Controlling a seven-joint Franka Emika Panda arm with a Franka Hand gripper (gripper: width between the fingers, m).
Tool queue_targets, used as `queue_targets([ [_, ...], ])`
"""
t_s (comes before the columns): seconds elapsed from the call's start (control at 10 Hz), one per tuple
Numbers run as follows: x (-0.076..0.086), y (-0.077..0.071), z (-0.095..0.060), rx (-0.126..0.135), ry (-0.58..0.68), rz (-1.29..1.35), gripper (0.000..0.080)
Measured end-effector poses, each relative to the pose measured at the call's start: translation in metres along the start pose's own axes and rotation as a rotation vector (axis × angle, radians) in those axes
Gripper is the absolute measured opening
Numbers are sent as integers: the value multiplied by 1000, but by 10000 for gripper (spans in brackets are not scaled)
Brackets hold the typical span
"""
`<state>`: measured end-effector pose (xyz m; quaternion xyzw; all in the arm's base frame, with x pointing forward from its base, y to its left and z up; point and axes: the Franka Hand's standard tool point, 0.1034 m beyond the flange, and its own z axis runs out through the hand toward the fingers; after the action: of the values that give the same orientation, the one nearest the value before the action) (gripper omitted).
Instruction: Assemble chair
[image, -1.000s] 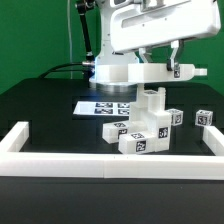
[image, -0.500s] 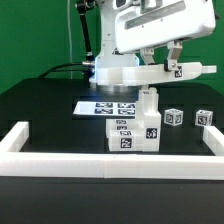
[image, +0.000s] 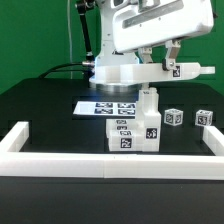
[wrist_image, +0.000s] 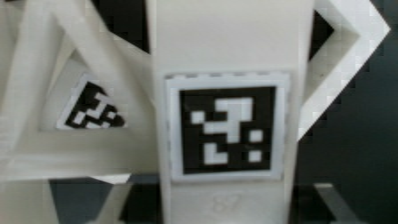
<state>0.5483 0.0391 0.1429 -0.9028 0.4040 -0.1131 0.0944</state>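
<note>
Clamping narrow on a chair bar (image: 196, 70), pincer (image: 166, 62); long axis level, across the exterior view

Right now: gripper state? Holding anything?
gripper: closed, holding a white tagged chair part.

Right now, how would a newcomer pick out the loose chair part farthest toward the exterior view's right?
On the black table, inside the white border rails, the partly built chair stands mid-table. On the exterior view's right of it lie two small tagged cubes, apart from each other. The outer cube is meant: the inner cube lies between it and the chair.
</note>
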Motion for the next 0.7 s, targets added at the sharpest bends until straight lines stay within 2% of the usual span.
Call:
queue_targets([
  [0.3, 0, 0, 1, -3, 0, -204, 296],
  [0.7, -1, 1, 1, -3, -1, -188, 296],
])
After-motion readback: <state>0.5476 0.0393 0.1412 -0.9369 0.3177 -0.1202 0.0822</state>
